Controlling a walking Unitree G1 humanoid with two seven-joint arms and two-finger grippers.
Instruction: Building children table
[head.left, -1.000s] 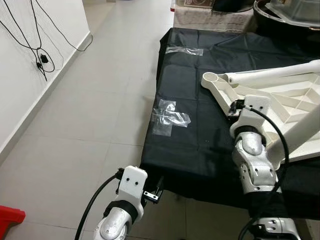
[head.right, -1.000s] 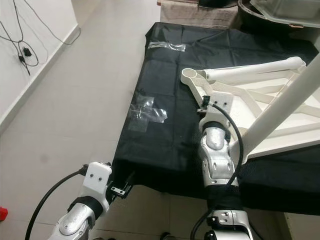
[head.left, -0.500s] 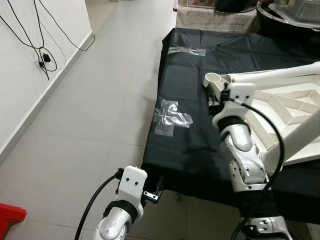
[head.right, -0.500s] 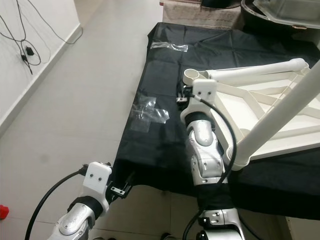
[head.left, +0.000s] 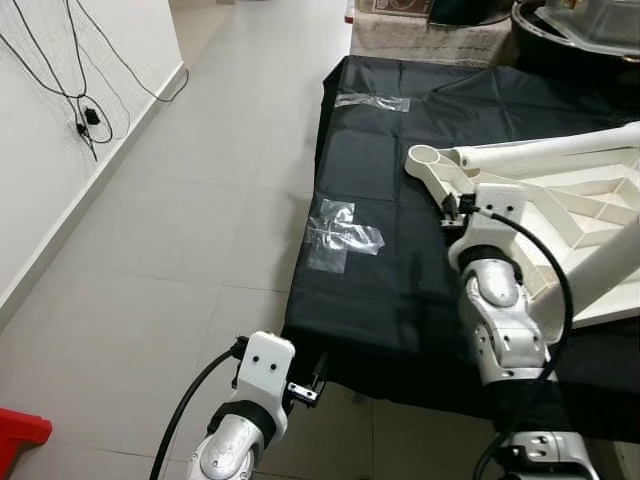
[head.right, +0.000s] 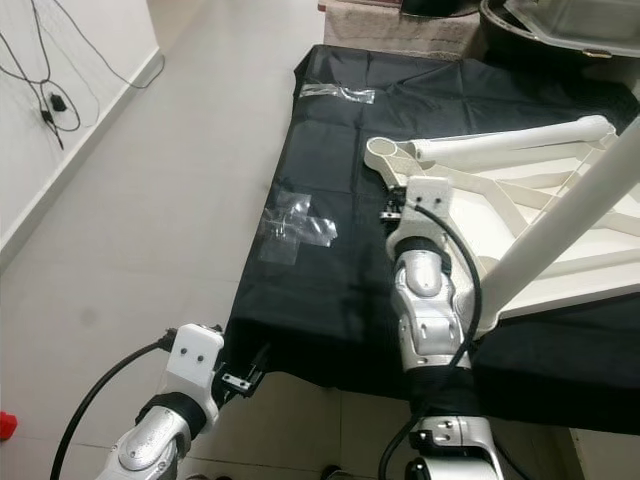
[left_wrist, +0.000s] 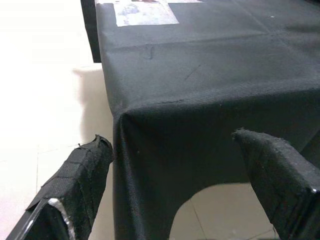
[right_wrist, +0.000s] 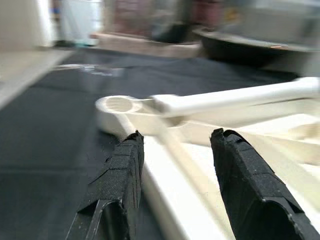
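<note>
The right gripper (right_wrist: 172, 165) has swung back to the white table frame (head.left: 560, 200) on the black cloth (head.left: 380, 250), fingers open around its edge, ready to grab. The left gripper (left_wrist: 185, 185) hangs open.

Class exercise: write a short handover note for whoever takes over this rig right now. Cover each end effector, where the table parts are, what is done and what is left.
Right end effector: open, empty, fingers straddling the near rim of the white plastic children's tabletop, close to its round corner socket.
Left end effector: open, empty, low at the near corner of the black cloth-covered bench.
Parts: the tabletop lies underside up on the bench; a white tube leg lies along its far edge, another white tube leg stands up from its near corner.
Done: cannot tell whether the standing leg is fully seated.
Left: fit the other legs into sockets, turn the table upright.
</note>
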